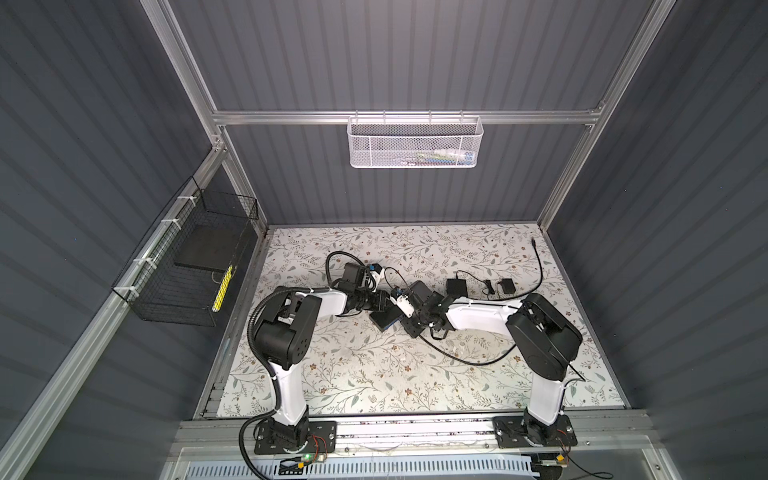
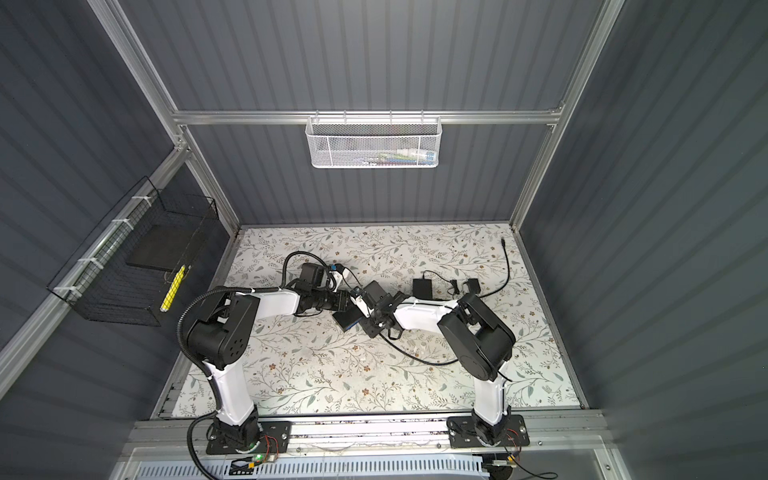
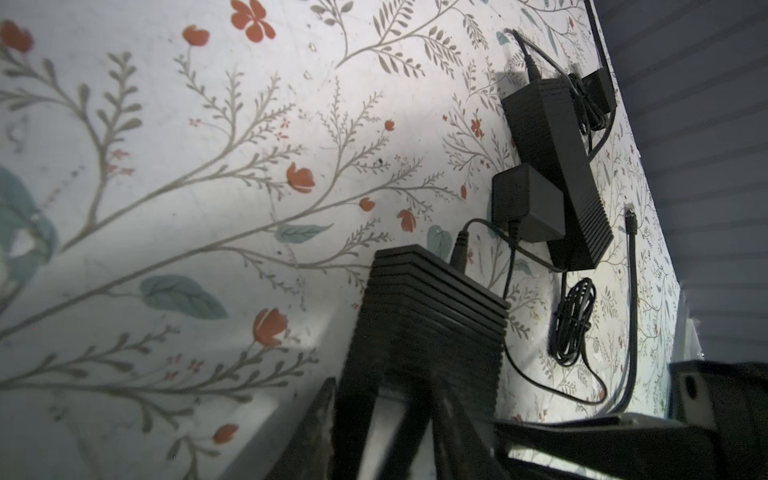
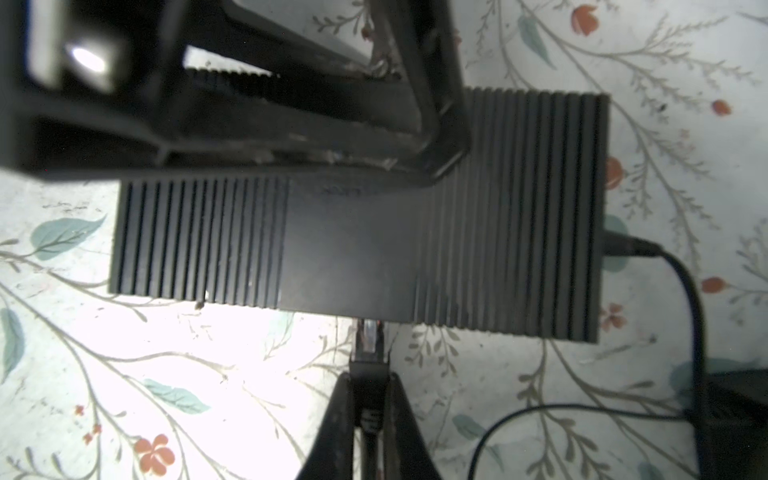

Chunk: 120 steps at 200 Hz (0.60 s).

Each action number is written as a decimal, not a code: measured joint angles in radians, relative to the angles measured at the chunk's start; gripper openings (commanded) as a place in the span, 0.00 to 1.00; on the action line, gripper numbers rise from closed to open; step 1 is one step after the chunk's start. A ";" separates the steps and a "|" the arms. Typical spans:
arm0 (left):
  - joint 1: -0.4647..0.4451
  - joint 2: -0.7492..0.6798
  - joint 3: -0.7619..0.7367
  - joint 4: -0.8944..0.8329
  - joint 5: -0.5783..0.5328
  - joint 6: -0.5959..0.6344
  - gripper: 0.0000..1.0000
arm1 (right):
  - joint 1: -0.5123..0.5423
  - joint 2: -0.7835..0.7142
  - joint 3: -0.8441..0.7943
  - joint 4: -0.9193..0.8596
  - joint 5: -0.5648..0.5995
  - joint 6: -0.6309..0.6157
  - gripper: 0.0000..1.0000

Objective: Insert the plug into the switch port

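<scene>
Grey ribbed walls box in a floral worktop (image 1: 365, 374), with a white basket (image 1: 411, 145) on the far wall and a black wire basket (image 1: 187, 270) on the left one. Both arms meet at the middle of the worktop, over the switch (image 4: 357, 249), a flat ribbed black box.

The left gripper (image 1: 385, 311) comes in from the left and is still part open at the switch's far side, not yet holding it. The right gripper (image 4: 370, 376) comes in from the right and is clenched on the plug (image 4: 368, 338).

The plug sits just near-right of the switch. Its long axis is square to the switch's long port face, and its clear tip touches that face. The switch's top edge hides the port, so I cannot tell whether the tip is inside or only at the mouth. The move this calls for is, I judge, a straight push along the plug's axis, away from the right arm, while the left gripper takes the reaction.

A power lead (image 4: 631, 245) is plugged into one short end, clear of the plug's line. Black adapters (image 1: 456, 286) lie on the far right, well apart. The plug's cable (image 1: 469, 361) loops across the near right and could drag as the plug moves.
</scene>
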 measured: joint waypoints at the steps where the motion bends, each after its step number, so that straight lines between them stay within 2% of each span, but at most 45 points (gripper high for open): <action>1: 0.000 -0.001 0.000 -0.002 -0.001 0.000 0.33 | 0.000 0.000 0.000 0.000 0.000 0.000 0.00; 53: 0.006 -0.007 -0.010 0.005 0.001 0.004 0.28 | -0.002 -0.003 -0.008 0.011 -0.008 -0.011 0.00; 120: 0.012 -0.006 -0.056 0.085 0.026 -0.013 0.26 | -0.005 -0.003 0.004 -0.011 -0.007 -0.020 0.00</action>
